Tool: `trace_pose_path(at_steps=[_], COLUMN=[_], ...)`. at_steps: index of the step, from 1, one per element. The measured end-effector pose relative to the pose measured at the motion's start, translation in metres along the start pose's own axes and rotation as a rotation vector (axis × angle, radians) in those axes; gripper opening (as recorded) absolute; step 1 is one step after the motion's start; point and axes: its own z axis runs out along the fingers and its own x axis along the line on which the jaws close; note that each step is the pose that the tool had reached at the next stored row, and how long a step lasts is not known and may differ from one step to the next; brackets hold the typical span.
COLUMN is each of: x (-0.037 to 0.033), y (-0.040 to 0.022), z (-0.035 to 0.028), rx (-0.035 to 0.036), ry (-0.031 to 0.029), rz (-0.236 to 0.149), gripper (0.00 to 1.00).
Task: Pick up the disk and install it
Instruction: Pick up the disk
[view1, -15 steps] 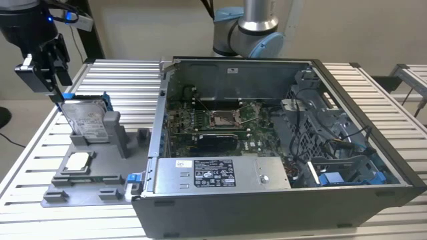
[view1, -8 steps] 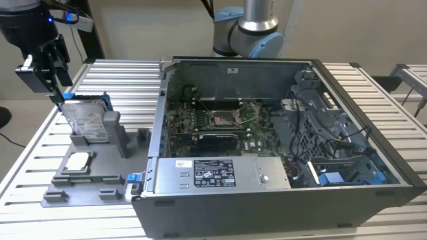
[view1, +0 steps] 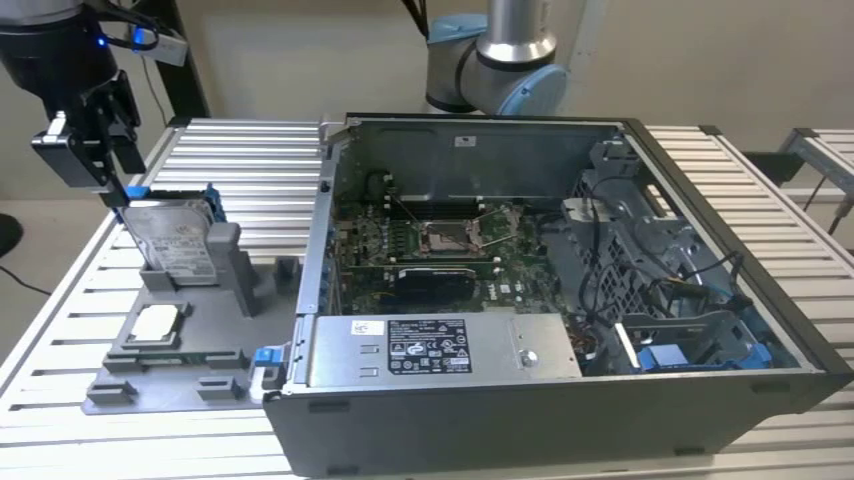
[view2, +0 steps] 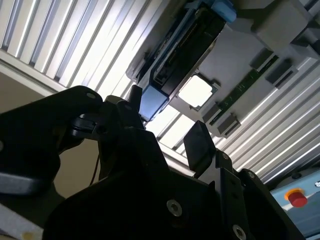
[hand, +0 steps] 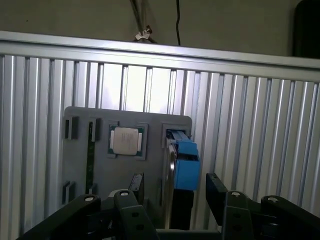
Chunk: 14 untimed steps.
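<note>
The gripper (hand: 175, 189) is released and holds nothing. Its 2 fingers (hand: 216, 186) are spread to either side of the top edge of the disk (hand: 184, 162), and the first wrist view shows a gap on each side. In the second wrist view, 1 finger (view2: 134, 102) sits just beside the disk's blue carrier corner; whether it touches cannot be told. In the exterior view the gripper hangs above and to the left of the disk (view1: 174, 240), which stands on edge in a slot of the grey holder (view1: 200, 350). The holder rests on the ribbed table (view1: 247, 160), to the exterior view's left of the open case (view1: 441, 420). A chip (view1: 156, 322) lies flat in the holder, near the disk but apart from it. The step in hand looks like the pick-up, at the point of lining up the grasp: the disk is not yet gripped, it is well apart from the case, and nothing of the install is done. As a judgement, the grasp calls for the fingers to be centred across the thin edge and to close squarely on the 2 flat faces. A straight pull along the slot would then keep the carrier from binding in the holder.
</note>
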Motion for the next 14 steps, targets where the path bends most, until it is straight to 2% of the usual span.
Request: trace_pose_path(at_steps=[14], x=[0.0001], y=[-0.0001], z=[0.0049], rx=[0.0001], ry=[0.0002], rz=[0.0], gripper=[1.0])
